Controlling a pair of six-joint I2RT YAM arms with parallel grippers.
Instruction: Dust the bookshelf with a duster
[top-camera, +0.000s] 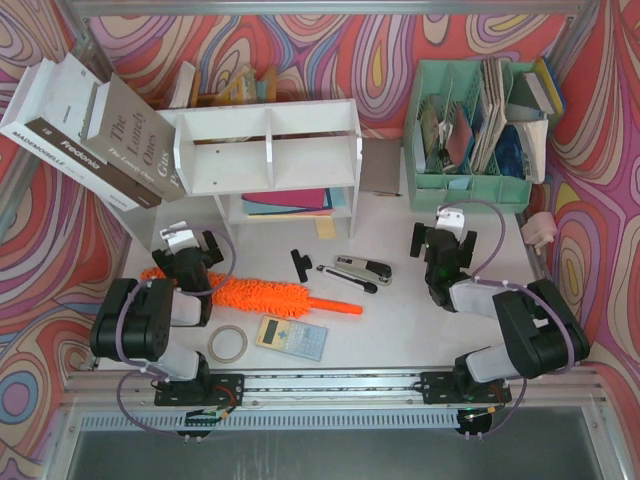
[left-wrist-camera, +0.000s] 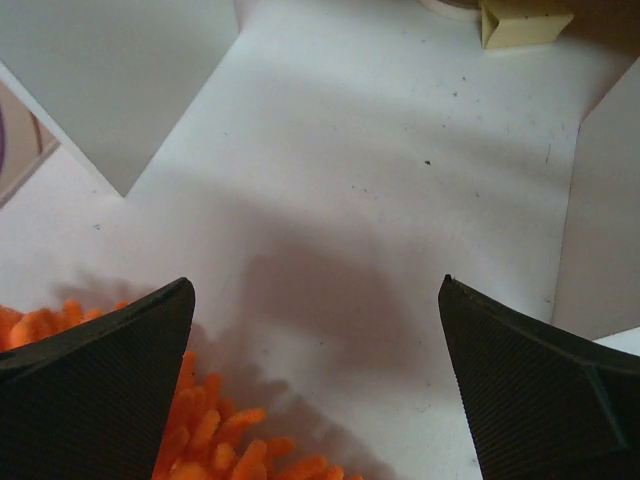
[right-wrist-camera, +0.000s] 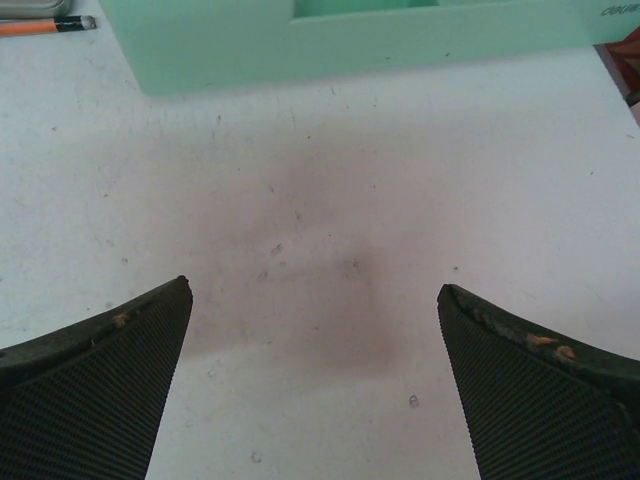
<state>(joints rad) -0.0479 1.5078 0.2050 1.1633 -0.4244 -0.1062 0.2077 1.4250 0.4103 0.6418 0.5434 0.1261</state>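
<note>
The left pincer (left-wrist-camera: 315, 290) gapes released, the fluffy bright-orange chenille duster (left-wrist-camera: 225, 440) just beside one finger; the right pincer (right-wrist-camera: 315, 290), likewise released, hangs over the white table (right-wrist-camera: 330, 200).

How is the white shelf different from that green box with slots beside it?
The bookshelf is white and opens at the front; the file organizer is mint green and opens upward. The bookshelf holds coloured sheets lying flat in its lower tier; the file organizer is stuffed with papers standing on edge. Both stand at the back and are split by dividers.
</note>
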